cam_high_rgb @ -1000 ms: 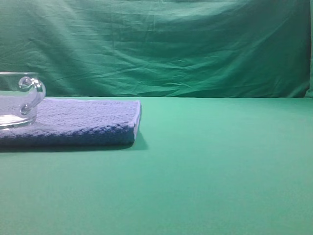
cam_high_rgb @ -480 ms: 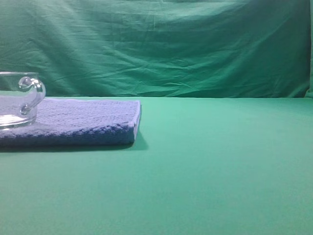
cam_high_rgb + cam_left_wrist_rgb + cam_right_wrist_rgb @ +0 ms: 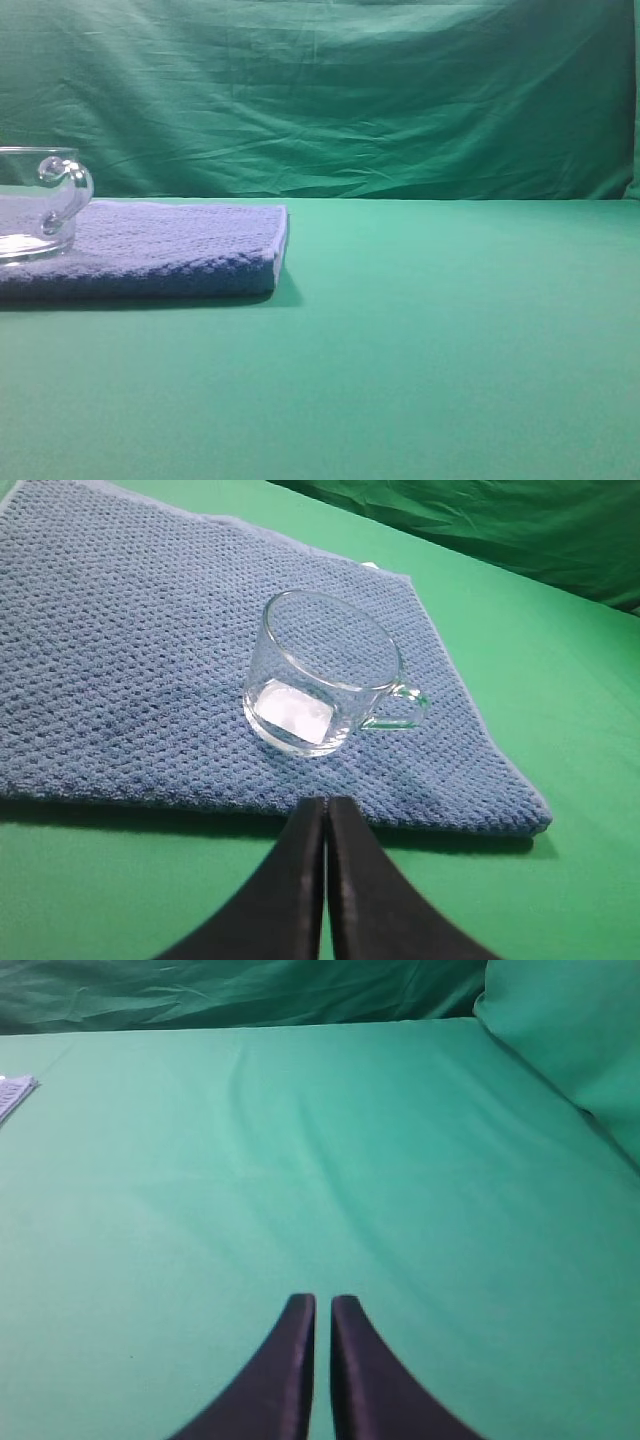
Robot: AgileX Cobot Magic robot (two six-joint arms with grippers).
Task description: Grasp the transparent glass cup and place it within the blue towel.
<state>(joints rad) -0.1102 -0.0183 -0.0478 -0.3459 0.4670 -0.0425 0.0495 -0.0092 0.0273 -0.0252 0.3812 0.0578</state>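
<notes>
Cup (image 3: pixel 325 675) upright on blue towel (image 3: pixel 130 670)

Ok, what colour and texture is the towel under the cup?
Blue-lavender with a bumpy waffle weave; the blue towel shows best in the left wrist view.

glass cup (image 3: pixel 35 205) cropped left, towel (image 3: pixel 170 245) likewise

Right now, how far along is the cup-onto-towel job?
It looks done: the glass cup stands upright on the blue towel, handle towards the towel's edge, well inside its border. Nothing is in hand: the left gripper is shut and empty, short of the towel, and the right gripper is shut over bare green cloth. Nothing appears left, apart perhaps from parking the arms.
</notes>
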